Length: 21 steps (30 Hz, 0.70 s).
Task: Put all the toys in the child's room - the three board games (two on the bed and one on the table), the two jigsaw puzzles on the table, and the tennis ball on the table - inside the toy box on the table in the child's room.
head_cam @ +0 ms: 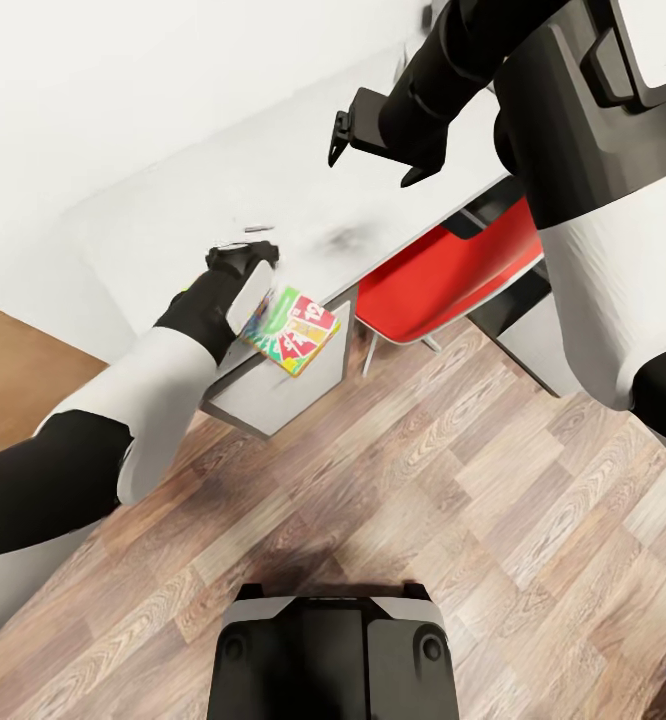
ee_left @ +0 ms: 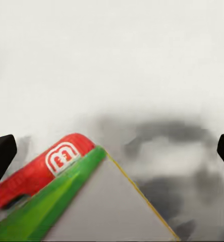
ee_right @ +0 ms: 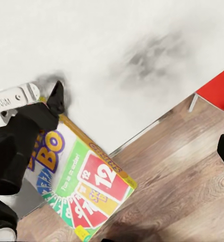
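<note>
Can read the cover of the board game (ee_right: pixel 81 186) from the right wrist view: big "12", "Bo", red, green and yellow panels. Can't get that from the head view, just a small bright box (head_cam: pixel 293 331) hanging over the table (head_cam: pixel 173 230) edge. Left wrist view adds the green box edge (ee_left: pixel 51 201) and a red logo patch.

Left gripper (head_cam: pixel 241 262) reaching in over the table, jaws wide open at the box's end, not gripping it. Right gripper (head_cam: pixel 373 140) raised above the table, jaws spread, nothing in them.

One board game. One red chair (head_cam: pixel 453 275) tucked under the table. Wood floor (head_cam: pixel 453 520) below.
</note>
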Available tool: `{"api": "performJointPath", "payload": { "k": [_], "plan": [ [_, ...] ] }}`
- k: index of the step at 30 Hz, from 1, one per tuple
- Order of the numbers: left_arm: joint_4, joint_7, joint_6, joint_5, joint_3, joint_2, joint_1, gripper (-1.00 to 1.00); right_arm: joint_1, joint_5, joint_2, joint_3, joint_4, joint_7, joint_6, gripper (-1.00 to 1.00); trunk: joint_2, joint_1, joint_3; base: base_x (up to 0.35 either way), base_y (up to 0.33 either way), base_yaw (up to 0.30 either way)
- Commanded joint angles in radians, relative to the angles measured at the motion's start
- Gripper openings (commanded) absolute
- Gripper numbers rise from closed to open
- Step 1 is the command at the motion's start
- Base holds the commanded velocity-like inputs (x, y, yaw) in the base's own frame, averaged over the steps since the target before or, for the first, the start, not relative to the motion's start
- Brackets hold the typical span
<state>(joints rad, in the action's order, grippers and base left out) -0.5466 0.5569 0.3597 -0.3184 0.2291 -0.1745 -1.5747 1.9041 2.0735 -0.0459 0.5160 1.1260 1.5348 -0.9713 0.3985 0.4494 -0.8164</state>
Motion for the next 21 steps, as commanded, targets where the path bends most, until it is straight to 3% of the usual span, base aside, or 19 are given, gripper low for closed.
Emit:
{"api": "performJointPath", "payload": {
  "k": [1,5,10,13,18,21],
  "plan": [
    [-0.020,0.021,0.003,-0.005,-0.032,0.000,-0.001,1.00,0.001,0.009,0.000,0.001,0.000,0.010,-0.010,1.00,0.002,0.001,-0.001,-0.002,0.000,0.000],
    [-0.147,0.078,0.012,-0.003,-0.136,0.002,0.005,1.00,0.001,0.011,0.001,0.000,0.000,0.011,-0.010,1.00,0.002,0.001,-0.001,0.000,0.000,0.000],
    [-0.257,0.097,0.048,-0.004,-0.190,0.035,0.009,1.00,0.001,0.011,0.001,0.000,0.000,0.010,-0.011,1.00,0.002,0.001,-0.001,0.000,0.000,0.000],
    [-0.304,0.099,0.116,-0.006,-0.239,0.058,0.010,1.00,0.001,0.012,0.002,-0.001,0.001,0.011,-0.012,1.00,0.002,0.001,-0.001,0.000,0.000,0.000],
    [-0.399,0.087,0.342,-0.009,-0.383,0.107,0.015,1.00,0.001,0.016,0.004,-0.001,0.003,0.011,-0.012,1.00,0.002,0.001,-0.001,0.000,0.000,0.000],
    [-0.435,0.034,0.529,-0.012,-0.543,0.182,0.051,1.00,0.001,0.017,0.006,-0.002,0.009,0.013,-0.010,1.00,0.002,0.001,-0.001,0.000,0.000,0.000]
  ]
}}
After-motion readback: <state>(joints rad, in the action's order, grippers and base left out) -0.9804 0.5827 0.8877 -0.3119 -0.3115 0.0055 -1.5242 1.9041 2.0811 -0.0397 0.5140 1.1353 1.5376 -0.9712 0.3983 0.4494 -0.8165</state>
